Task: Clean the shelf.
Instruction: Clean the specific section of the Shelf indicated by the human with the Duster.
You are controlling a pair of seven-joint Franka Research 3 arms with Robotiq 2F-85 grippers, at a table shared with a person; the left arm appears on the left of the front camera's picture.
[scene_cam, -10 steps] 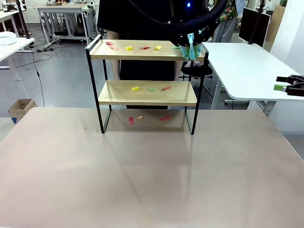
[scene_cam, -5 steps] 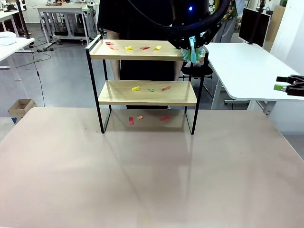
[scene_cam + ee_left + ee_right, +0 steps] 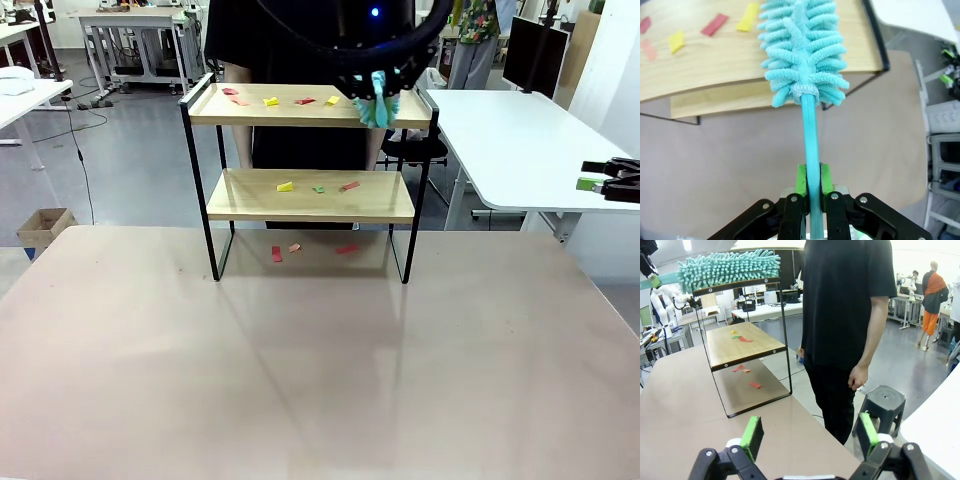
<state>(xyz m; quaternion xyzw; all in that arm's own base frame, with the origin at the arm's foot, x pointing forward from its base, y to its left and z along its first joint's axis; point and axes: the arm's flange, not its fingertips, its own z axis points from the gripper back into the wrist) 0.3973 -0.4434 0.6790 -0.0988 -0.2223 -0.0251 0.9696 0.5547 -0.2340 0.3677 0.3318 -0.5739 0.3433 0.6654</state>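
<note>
Pinches teal duster (image 3: 800, 50) handle in left jaws, head over right end of shelf (image 3: 250, 197) top board, near coloured scraps (image 3: 271, 101). Holds right jaws spread, well off right.

— Where's the left arm?
— It reaches in high across the middle, wrist pointing down. The left gripper (image 3: 808, 181) has its jaws pinched tight on the thin handle of a duster (image 3: 802, 60), with a green pad (image 3: 800, 179) on either side.
— And the right arm?
— It's out at the right edge. The right gripper (image 3: 810, 437) is held level, jaws spread wide, nothing between them.
</note>
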